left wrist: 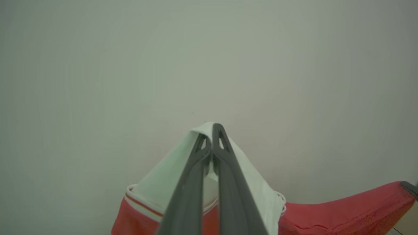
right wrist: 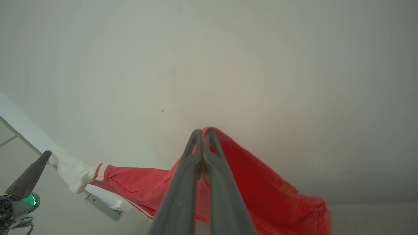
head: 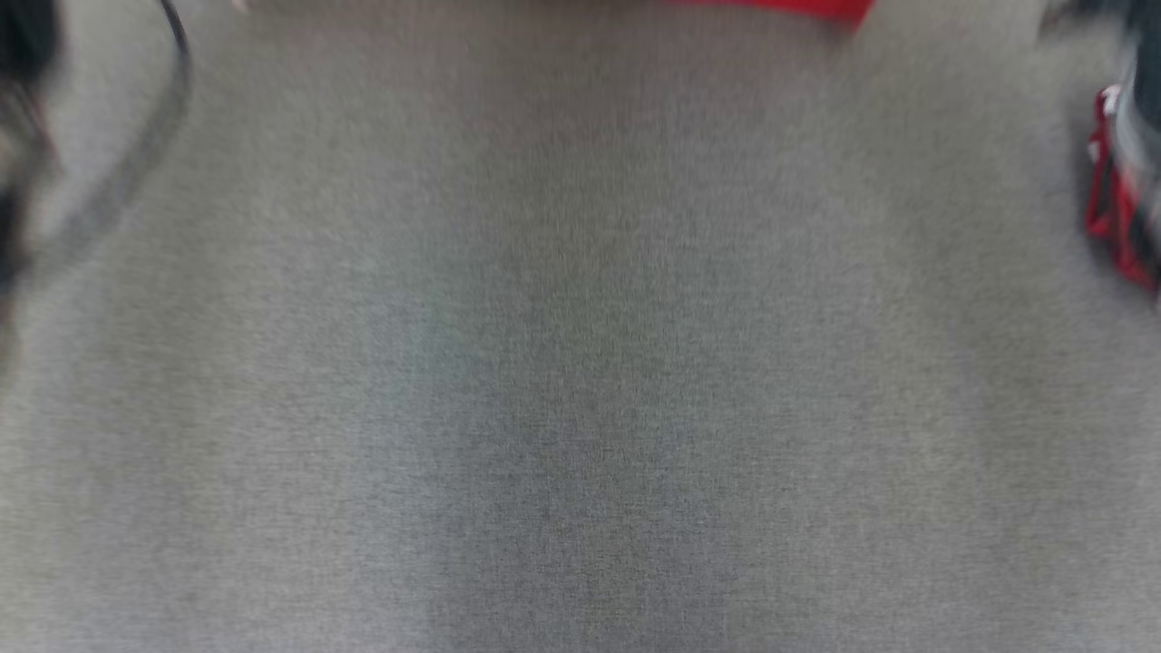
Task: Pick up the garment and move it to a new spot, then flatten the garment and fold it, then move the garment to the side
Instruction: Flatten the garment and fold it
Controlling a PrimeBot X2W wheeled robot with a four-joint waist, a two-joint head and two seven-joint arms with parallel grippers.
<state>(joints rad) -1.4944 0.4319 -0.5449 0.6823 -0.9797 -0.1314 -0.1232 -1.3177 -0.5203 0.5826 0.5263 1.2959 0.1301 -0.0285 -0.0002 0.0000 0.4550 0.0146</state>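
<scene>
The garment point(left wrist: 343, 212) is red with a white part edged in stripes, and it hangs stretched between my two raised grippers. My left gripper point(left wrist: 212, 130) is shut on the white part point(left wrist: 163, 182). My right gripper point(right wrist: 202, 132) is shut on a peak of the red cloth point(right wrist: 261, 182), which drapes down from it. In the right wrist view the left gripper point(right wrist: 45, 155) shows at the lower left, with the white end of the garment pinched at its tip. A blurred red strip point(head: 798, 7) lies along the top edge of the head view.
The head view is blurred and looks down on the grey table top. A dark cable point(head: 154, 136) curves at the upper left, and a red and black object point(head: 1120, 209) sits at the right edge. A plain pale surface point(left wrist: 209, 65) lies behind both grippers.
</scene>
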